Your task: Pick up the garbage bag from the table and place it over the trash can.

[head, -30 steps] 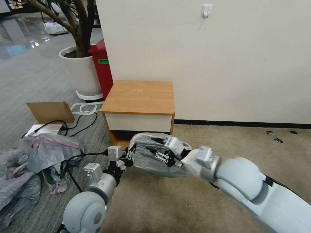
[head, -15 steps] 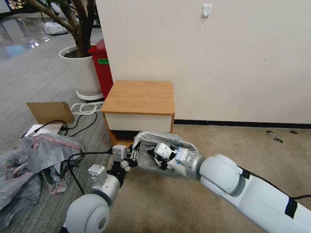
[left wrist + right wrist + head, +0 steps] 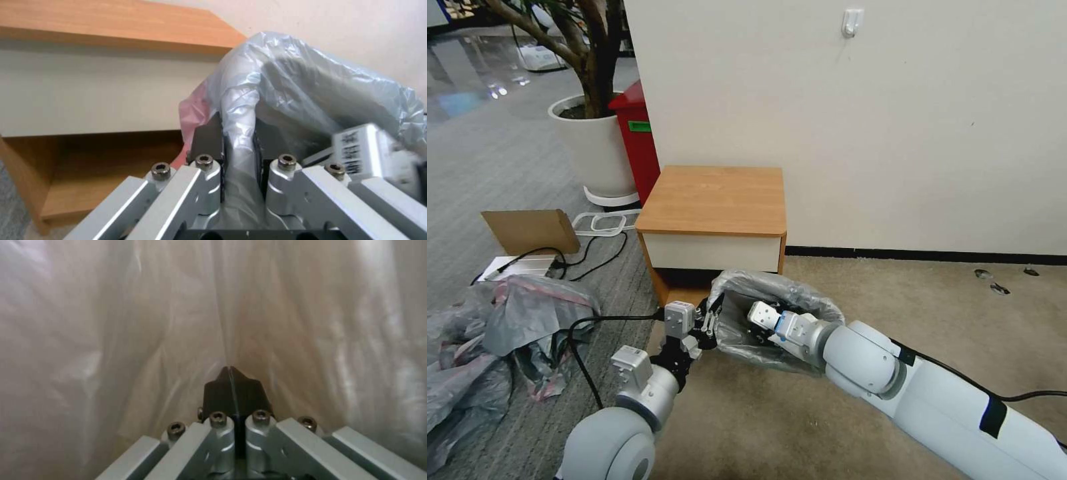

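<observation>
The garbage bag, thin grey plastic, is held open over the tan hard floor just in front of the table. My left gripper is shut on its near-left rim; the left wrist view shows the film pinched between the pads, with a pink-red edge beside them. My right gripper reaches inside the bag's mouth. The right wrist view has its black fingertips shut, with creases of plastic converging at them. The trash can is hidden.
A heap of grey-pink bags lies on the floor at the left, with a black cable running past it. Behind stand a cardboard piece, a red bin and a white planter. The wall runs behind the table.
My right arm has pushed left and deeper into the bag. The bag's wide-spread middle has sunk into a deep, open mouth. My left gripper has edged up and right, holding the rim.
</observation>
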Tool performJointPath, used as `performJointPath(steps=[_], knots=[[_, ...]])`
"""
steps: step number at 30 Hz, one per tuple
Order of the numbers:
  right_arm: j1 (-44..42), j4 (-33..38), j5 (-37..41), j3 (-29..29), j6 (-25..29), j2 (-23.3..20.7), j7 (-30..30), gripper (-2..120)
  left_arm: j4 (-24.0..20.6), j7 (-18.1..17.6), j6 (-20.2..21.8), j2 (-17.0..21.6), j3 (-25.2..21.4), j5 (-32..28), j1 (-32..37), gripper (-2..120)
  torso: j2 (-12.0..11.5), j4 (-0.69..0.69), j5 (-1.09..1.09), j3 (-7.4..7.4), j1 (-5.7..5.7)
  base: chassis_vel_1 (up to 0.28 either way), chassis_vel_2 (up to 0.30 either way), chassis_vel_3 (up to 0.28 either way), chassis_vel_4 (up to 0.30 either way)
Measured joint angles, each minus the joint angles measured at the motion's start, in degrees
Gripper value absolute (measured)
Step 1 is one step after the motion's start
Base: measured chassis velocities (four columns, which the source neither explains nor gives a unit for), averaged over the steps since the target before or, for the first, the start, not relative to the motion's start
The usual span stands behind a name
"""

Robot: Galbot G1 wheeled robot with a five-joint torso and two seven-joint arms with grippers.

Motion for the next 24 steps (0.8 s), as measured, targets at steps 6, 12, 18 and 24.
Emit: performJointPath(steps=[6, 12, 18, 24], knots=[[1.1, -1.8, -1.9, -1.2, 0.0, 0.3, 0.1, 0, -0.2, 0.3, 0.0, -0.1, 0.5, 0.4, 0.0, 9, 0.0, 0.0, 0.0, 0.0, 0.0, 0.0, 0.0, 0.0, 0.0], [2.3, -3.7, -2.9, -2.7, 0.0, 0.6, 0.2, 0, -0.5, 0.6, 0.0, -0.2, 0.8, 1.2, 0.0, 9, 0.0, 0.0, 0.0, 0.0, 0.0, 0.0, 0.0, 0.0, 0.0], [2.6, -5.9, -3.5, -3.4, 0.0, 1.7, 1.4, 0, -0.7, 1.6, -0.2, -0.2, 1.6, 2.6, 0.0, 9, 0.0, 0.0, 0.0, 0.0, 0.0, 0.0, 0.0, 0.0, 0.0], [2.5, -7.2, -3.6, -4.1, 0.1, 2.8, 2.0, 0, -0.9, 1.9, -0.3, -0.3, 2.2, 3.5, 0.0, 9, 0.0, 0.0, 0.0, 0.0, 0.0, 0.0, 0.0, 0.0, 0.0]])
